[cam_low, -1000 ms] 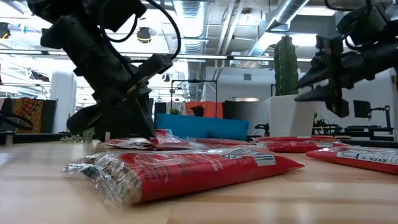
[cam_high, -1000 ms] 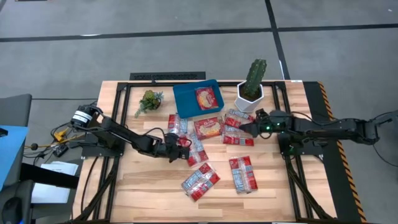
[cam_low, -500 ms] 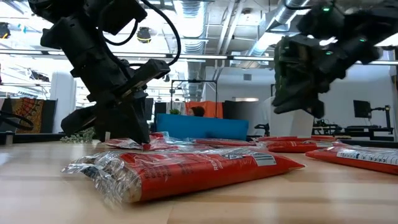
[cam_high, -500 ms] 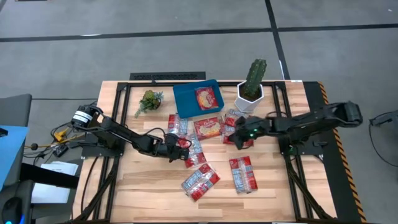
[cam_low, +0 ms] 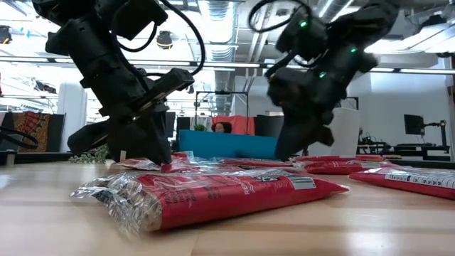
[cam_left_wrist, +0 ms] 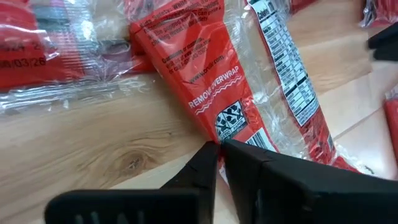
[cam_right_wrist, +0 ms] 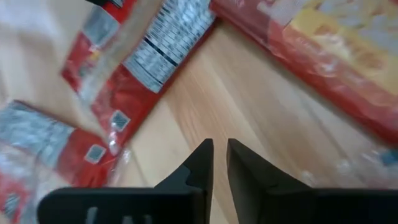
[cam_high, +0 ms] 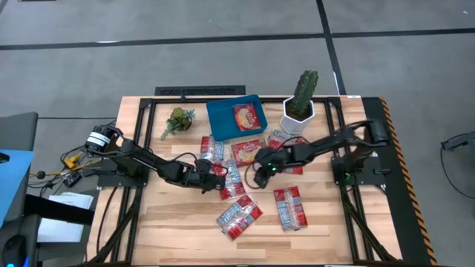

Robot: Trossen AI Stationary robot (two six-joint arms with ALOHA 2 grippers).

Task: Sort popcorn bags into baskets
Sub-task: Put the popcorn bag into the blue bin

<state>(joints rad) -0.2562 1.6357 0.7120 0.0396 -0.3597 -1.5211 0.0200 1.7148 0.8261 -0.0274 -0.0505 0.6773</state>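
Observation:
Several red popcorn bags lie flat on the wooden table; one more (cam_high: 247, 116) lies in the blue bin (cam_high: 220, 119) at the far edge. My left gripper (cam_high: 216, 178) is low at the table's middle left, shut on the edge of a bag (cam_high: 234, 182) that shows its label side in the left wrist view (cam_left_wrist: 205, 68). My right gripper (cam_high: 260, 168) hangs over bare wood between bags in the middle, fingers slightly apart, touching nothing. A yellow-printed bag (cam_right_wrist: 348, 50) and a label-side bag (cam_right_wrist: 140, 59) lie beside it. My left gripper pinches the bag's long edge (cam_left_wrist: 214, 135) between its two fingers, near the printed square code. The fingers slant down at it from the table's left. The bag lies flat on the wood, partly over its neighbours.
A white pot with a cactus (cam_high: 299, 111) stands right of the bin, and a small green plant (cam_high: 178, 119) stands left of it. Two more bags (cam_high: 239, 215) (cam_high: 291, 208) lie nearer the front edge. Bare wood shows at the near left and right.
My right gripper has swung from beside the cactus pot toward the table's left, over the bags, and has come down to the wood in the middle. The bags lie as before.

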